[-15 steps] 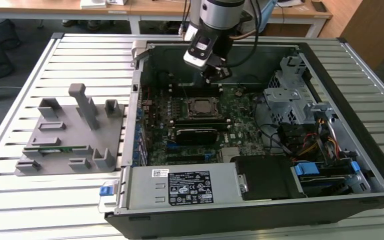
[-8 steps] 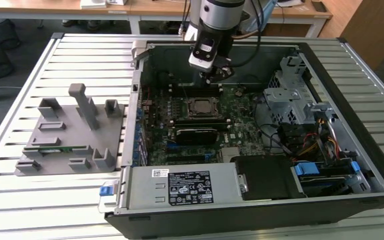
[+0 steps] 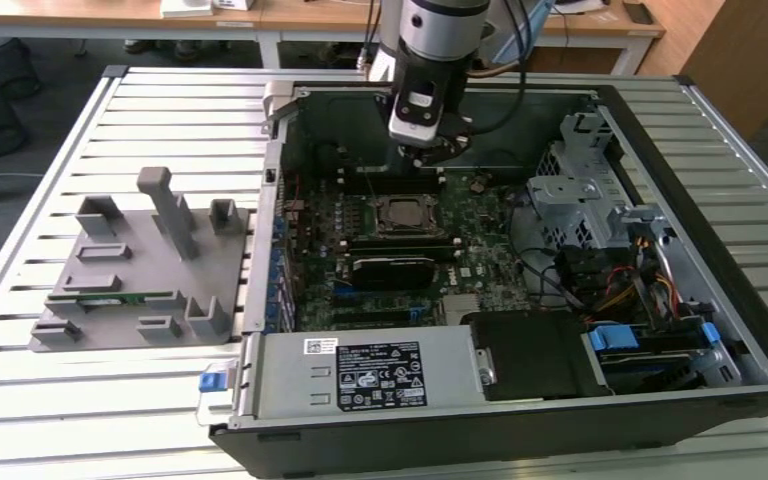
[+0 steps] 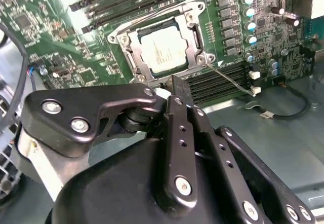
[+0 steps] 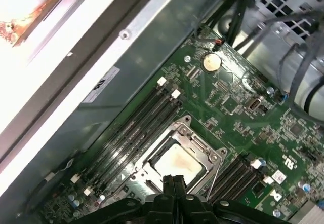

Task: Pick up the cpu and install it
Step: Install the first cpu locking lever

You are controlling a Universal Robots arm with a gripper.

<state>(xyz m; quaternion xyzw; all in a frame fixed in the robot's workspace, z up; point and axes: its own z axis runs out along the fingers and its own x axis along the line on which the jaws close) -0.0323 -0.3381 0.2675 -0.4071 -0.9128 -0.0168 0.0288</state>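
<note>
Table (image 3: 91, 420), slatted metal: carries one case and one rack.

Case (image 3: 491, 440), black, side open. Contents: motherboard (image 3: 480, 250), green; power supply (image 3: 357, 372), silver, at the near wall; drive cage (image 3: 584, 190) with cables on the exterior view's right.

Socket (image 4: 195, 19) on the motherboard, between banks of memory slots (image 5: 134, 130). Contents: cpu (image 3: 398, 213), silvery top up, lying flat; it also shows in both wrist views (image 4: 162, 51) (image 5: 178, 163). The metal frame seems to lie down over its rim, though this is hard to tell.

Rack (image 3: 91, 330), grey, on the exterior view's left, close beside the case. Contents: one green memory stick (image 3: 104, 298).

Gripper (image 3: 432, 150): above the motherboard, raised clear of the cpu and apart from it. Fingers (image 5: 169, 183) pressed together, nothing between them.
</note>
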